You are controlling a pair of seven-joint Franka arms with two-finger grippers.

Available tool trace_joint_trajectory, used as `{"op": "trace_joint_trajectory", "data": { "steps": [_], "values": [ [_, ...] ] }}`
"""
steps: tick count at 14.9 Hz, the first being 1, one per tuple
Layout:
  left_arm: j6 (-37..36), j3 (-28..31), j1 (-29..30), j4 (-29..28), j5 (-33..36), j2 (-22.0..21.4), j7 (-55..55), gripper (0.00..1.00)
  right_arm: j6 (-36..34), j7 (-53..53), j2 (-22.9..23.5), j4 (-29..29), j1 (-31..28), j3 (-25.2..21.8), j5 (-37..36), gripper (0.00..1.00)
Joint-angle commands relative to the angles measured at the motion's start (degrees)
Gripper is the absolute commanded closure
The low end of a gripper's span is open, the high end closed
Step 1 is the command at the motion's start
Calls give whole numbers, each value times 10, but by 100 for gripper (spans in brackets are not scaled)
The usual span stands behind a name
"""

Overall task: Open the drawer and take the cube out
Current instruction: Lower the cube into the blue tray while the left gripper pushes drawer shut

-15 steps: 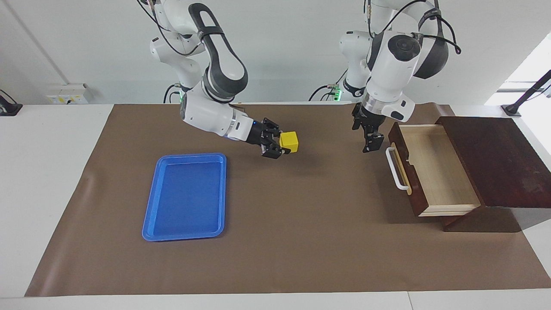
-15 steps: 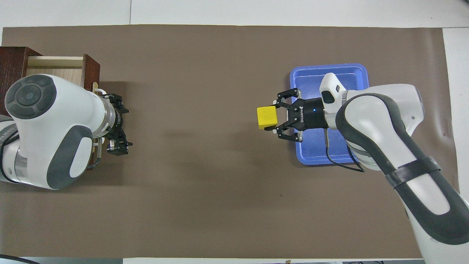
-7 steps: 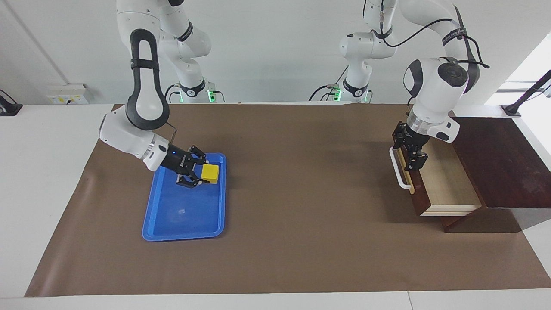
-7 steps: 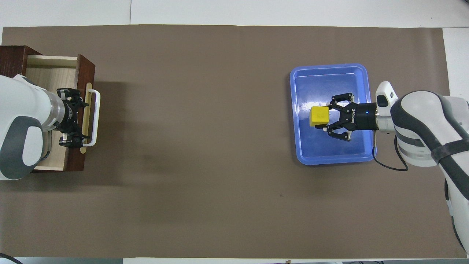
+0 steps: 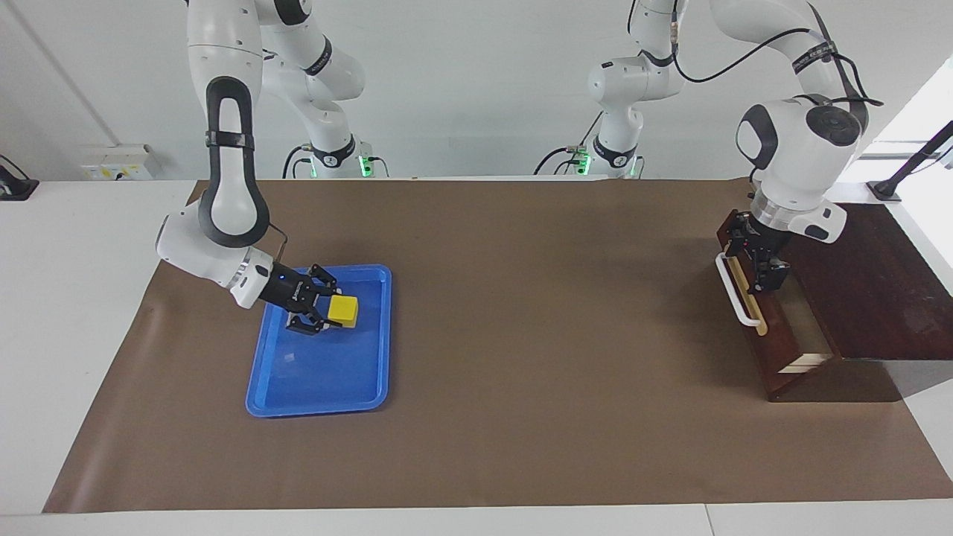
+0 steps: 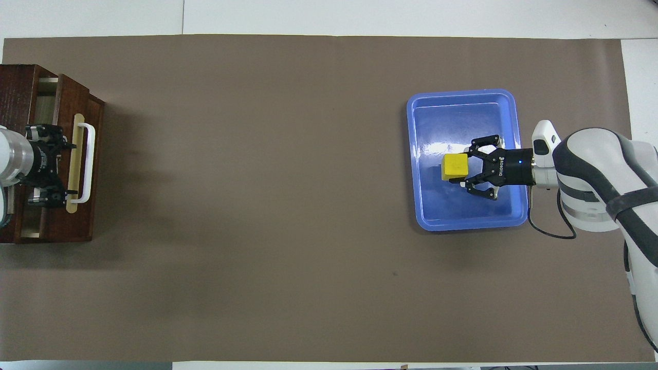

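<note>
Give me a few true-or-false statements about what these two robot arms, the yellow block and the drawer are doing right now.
1. The right gripper holds the cube. True.
2. The cube is over the blue tray. True.
3. The drawer is pulled all the way out. False: it is nearly shut, only a sliver showing.
4. The left gripper is over the tray. False: it is at the drawer's front by the white handle.
</note>
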Motion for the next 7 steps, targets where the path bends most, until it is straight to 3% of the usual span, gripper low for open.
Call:
{"op": "trace_joint_trajectory", "data": {
  "steps": [1, 5, 7],
  "values": [
    [17, -5, 42, -3, 11, 0, 46, 0, 5, -24, -4, -11, 1, 5, -7, 100],
    [-8, -4, 35, 40, 11, 13, 47, 0, 28, -90, 15, -22, 4, 6, -1, 100],
    [-69, -7, 33, 103, 11, 17, 54, 0, 28, -102, 17, -21, 4, 6, -1, 100]
  ]
}}
